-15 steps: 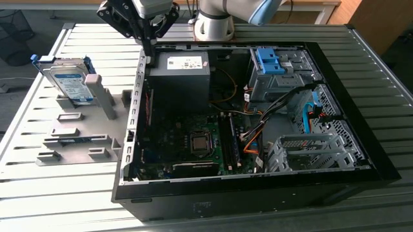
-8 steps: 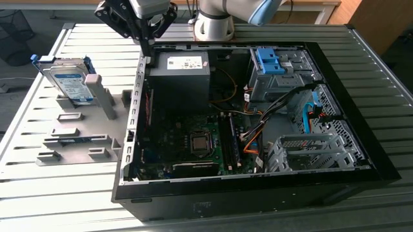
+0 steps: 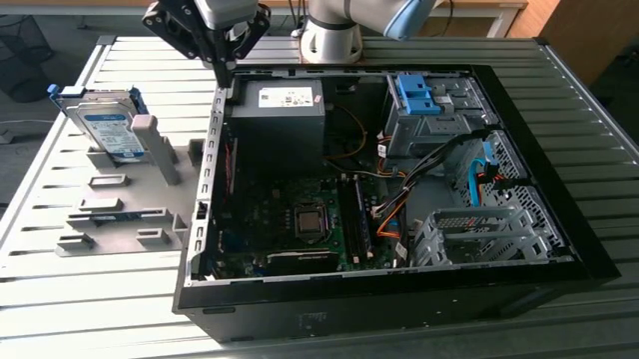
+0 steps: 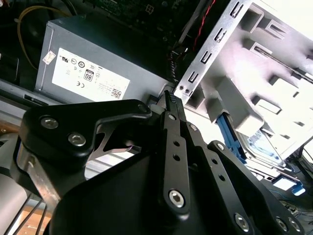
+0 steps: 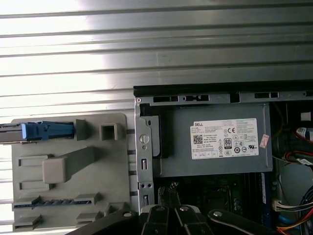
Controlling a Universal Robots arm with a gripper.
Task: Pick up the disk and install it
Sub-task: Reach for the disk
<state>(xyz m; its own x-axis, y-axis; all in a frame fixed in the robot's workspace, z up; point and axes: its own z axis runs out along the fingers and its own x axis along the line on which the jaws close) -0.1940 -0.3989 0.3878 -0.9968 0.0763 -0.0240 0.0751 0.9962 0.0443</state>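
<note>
Exterior view: silver disk (image 3: pixel 104 126), blue frame, white-blue label, standing in rack (image 3: pixel 130 221); claw (image 3: pixel 227 75) pressed together

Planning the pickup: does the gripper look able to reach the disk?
Probably yes: the disk stands upright in the gray rack, nothing over it; the gripper hangs nearby, above the case edge.

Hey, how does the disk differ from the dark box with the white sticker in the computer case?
The disk is small and silver in a blue frame; the dark box is larger and dark gray. The disk stands on edge on the gray rack outside the computer case; the dark box sits inside it. Both are rectangular and labelled.
</note>
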